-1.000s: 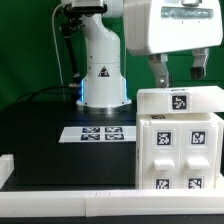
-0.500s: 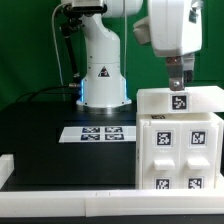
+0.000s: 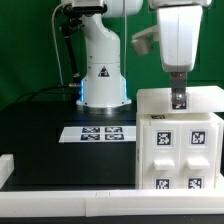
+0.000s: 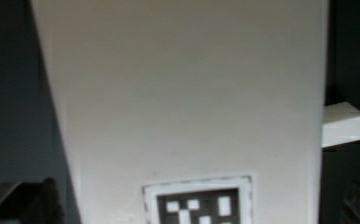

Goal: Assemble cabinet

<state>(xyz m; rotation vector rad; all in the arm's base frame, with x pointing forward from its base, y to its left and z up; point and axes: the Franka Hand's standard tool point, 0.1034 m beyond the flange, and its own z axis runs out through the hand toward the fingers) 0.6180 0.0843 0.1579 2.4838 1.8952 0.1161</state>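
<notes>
The cabinet is a large white box at the exterior view's right. Its front holds two panels side by side, each with two black-and-white tags. My gripper hangs straight down over the cabinet's top, seen edge-on, with its near tip in front of the top tag, below the top face. In the wrist view the cabinet's top fills the picture as a white band, with the top tag between my fingers. A dark finger shows beside the band's edge. The jaws stand wide apart, on either side of the top and not closed on it.
The marker board lies on the black table in front of the arm's white base. The table's white raised border runs along the near side. A white edge shows beside the cabinet in the wrist view.
The hand has turned, so the two fingers once seen side by side are now edge-on. It has shifted slightly right and sunk towards the cabinet's top tag.
</notes>
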